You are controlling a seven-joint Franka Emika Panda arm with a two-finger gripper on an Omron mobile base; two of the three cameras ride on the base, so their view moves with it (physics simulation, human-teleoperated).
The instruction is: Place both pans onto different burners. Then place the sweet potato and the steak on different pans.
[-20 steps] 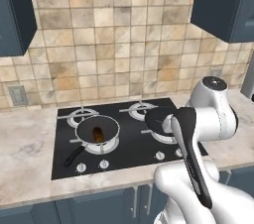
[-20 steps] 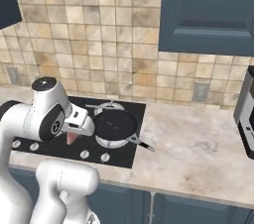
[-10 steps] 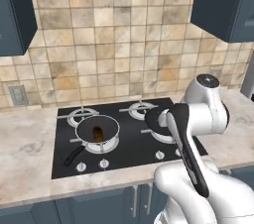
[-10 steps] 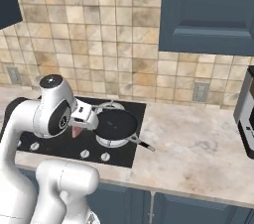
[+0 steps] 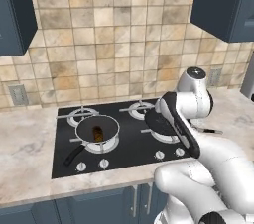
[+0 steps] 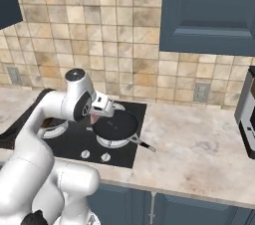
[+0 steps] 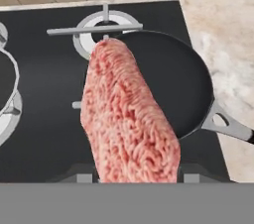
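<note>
Two black pans sit on the front burners of the cooktop (image 5: 129,143). The left pan (image 5: 97,130) holds the orange-brown sweet potato (image 5: 97,133). The right pan (image 6: 115,125) (image 7: 173,84) is bare, its handle (image 7: 228,125) pointing to the counter on the right. My gripper (image 6: 98,113) is shut on the pinkish steak (image 7: 126,119), which hangs above the left rim of the right pan. My fingertips show on either side of the steak in the hand view. A back burner (image 7: 101,27) lies just beyond the steak.
White knobs (image 5: 104,162) line the cooktop's front edge. Marble counter (image 6: 199,149) stretches to the right, with a dark appliance (image 6: 246,114) at its far end. A tiled wall with an outlet (image 6: 201,92) rises behind the hob.
The arm has carried the steak further over the cooktop, closer to the right pan. Both pans and the sweet potato have stayed put.
</note>
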